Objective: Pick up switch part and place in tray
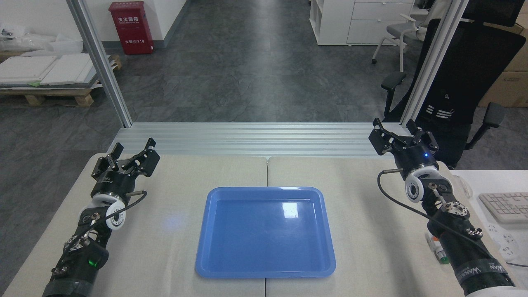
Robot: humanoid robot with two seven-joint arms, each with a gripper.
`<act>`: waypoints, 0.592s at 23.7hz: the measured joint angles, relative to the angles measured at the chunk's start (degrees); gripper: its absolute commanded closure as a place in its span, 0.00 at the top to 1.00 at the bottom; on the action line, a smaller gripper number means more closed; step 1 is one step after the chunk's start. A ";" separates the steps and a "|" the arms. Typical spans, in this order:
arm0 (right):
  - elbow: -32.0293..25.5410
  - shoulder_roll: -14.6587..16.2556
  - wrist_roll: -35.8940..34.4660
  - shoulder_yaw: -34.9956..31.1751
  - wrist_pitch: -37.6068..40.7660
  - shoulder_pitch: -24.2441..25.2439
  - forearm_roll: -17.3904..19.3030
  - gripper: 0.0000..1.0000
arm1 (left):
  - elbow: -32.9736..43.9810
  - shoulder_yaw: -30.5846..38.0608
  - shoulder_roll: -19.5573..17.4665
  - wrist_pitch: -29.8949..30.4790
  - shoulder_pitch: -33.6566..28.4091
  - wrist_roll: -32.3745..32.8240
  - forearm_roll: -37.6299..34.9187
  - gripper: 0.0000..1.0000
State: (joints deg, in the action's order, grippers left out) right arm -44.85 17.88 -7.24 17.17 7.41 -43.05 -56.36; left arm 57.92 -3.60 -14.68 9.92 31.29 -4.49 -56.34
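The blue tray (265,232) lies in the middle of the table with nothing in it. The switch part (438,248) lies on the table at the right, partly hidden behind my right forearm; its orange end and green button show. My left gripper (133,152) hovers open over the table's far left corner. My right gripper (399,133) is raised at the far right edge, open and holding nothing, well beyond the switch part.
A ribbed aluminium rail (255,138) runs along the table's far edge, with slanted frame posts at both ends. A white keyboard (505,206) and power strip (505,243) lie on a desk at the right. A black office chair (462,74) stands behind the right gripper.
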 measured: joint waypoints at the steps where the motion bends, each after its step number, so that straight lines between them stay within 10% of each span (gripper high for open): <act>1: 0.19 -0.16 0.24 0.17 -0.24 -0.03 0.14 0.99 | 0.00 0.00 0.01 0.00 0.00 0.00 0.00 1.00; 14: 0.29 0.05 1.00 0.30 -0.31 -0.34 0.54 0.99 | 0.00 0.00 0.01 0.01 0.00 0.00 0.05 1.00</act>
State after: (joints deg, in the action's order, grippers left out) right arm -44.56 17.92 -6.24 17.47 7.10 -43.39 -55.82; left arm 57.92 -3.60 -14.67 9.93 31.29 -4.49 -56.29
